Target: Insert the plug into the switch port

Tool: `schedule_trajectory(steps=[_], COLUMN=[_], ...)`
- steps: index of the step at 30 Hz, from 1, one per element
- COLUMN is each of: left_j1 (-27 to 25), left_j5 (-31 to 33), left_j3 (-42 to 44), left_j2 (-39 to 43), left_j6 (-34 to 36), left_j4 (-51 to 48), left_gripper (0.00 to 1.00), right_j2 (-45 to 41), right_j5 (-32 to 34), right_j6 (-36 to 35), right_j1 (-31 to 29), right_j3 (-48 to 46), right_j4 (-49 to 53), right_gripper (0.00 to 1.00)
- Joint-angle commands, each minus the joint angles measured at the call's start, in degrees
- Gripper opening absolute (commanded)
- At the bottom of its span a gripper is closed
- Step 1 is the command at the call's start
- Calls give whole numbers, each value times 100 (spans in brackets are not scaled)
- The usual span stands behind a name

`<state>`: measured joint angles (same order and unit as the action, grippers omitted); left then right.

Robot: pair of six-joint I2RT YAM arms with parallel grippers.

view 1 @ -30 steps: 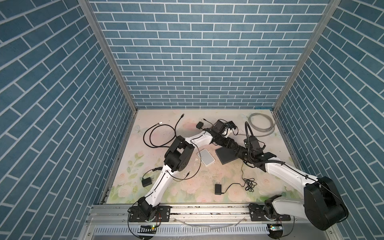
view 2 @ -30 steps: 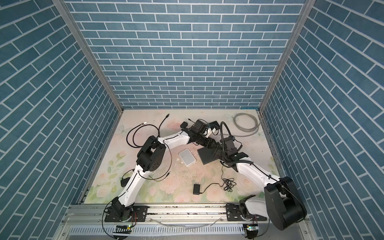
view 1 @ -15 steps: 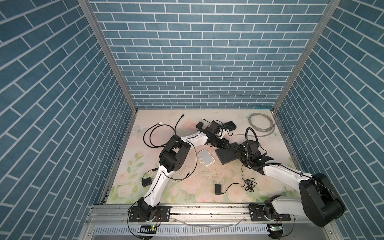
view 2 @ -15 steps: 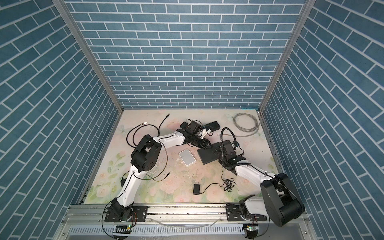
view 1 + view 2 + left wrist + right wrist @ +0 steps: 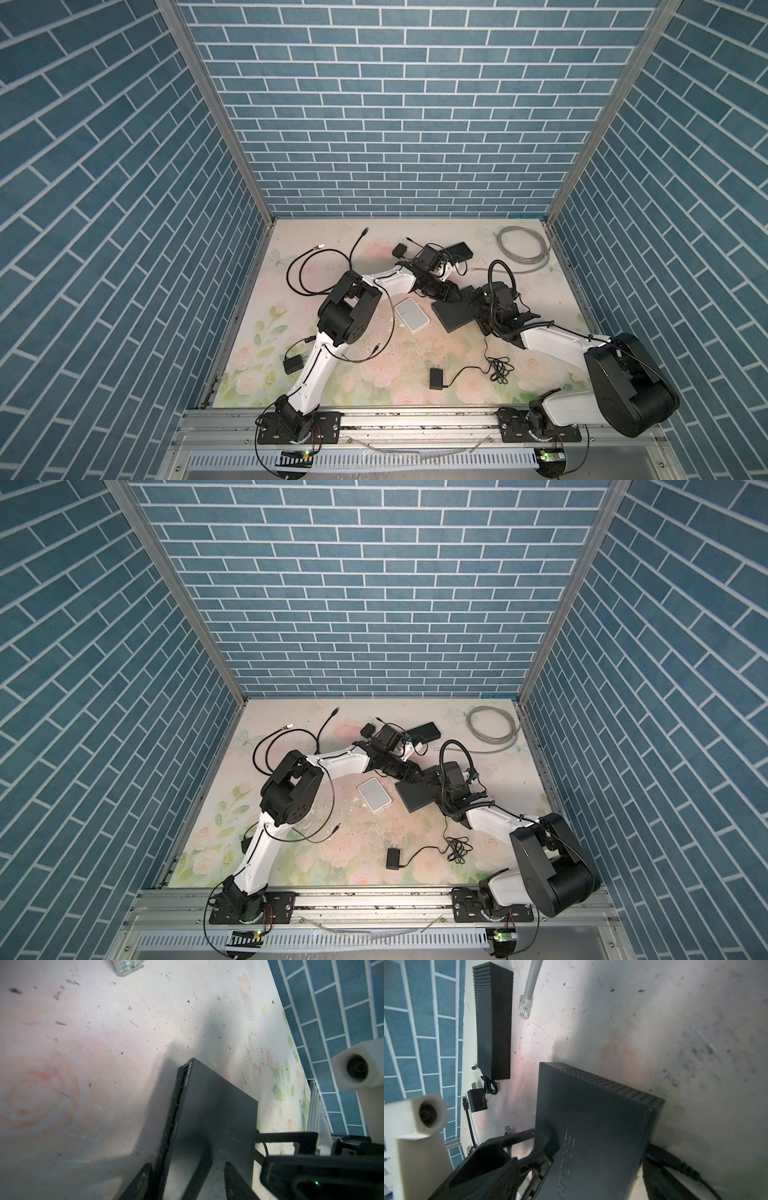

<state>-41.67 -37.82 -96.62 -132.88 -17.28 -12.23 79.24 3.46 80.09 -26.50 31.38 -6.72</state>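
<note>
The black switch (image 5: 453,318) (image 5: 415,798) lies flat mid-table, its row of ports (image 5: 176,1105) along one side. My left gripper (image 5: 189,1172) (image 5: 457,296) is open at one end of it: one finger is beside the port face, the other is over the top. Opposite, my right gripper (image 5: 598,1167) (image 5: 473,301) stands open astride the switch's width, a gap showing at one finger (image 5: 656,1174). The clear plug (image 5: 525,1006) (image 5: 126,966) on its grey cable lies free on the mat behind the switch.
A white box (image 5: 411,314) sits left of the switch. A black power brick (image 5: 459,250) (image 5: 493,1022) and a small adapter (image 5: 476,1100) lie behind, with the grey cable coil (image 5: 523,245) at back right. Black cables (image 5: 316,270) loop at back left. Another adapter (image 5: 436,379) lies in front.
My left gripper has shifted a little at the switch and its jaws have narrowed. My right gripper's jaws have widened around the switch.
</note>
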Motion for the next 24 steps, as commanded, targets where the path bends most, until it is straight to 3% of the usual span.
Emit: schedule_trajectory(steps=[1, 4, 10, 14, 24], left_j1=[-235, -491, -877, -871, -670], left_j5=[-221, -354, -233, -6, 196], left_j3=[374, 546, 551, 370, 366], left_j2=[44, 112, 35, 25, 61], left_j6=[-74, -248, -649, -618, -561], left_j4=[-603, -429, -88, -193, -348], left_gripper=[56, 56, 57, 58, 59], right_j2=[-185, -222, -150, 56, -400], right_j5=[115, -16, -154, -384, -262], right_j6=[-294, -974, -1653, -2271, -3040], right_j1=[252, 598, 1075, 1305, 1472], right_j3=[372, 633, 646, 1054, 1397], right_j4=[540, 1053, 1326, 1662, 2685], right_gripper=[91, 92, 92, 92, 91])
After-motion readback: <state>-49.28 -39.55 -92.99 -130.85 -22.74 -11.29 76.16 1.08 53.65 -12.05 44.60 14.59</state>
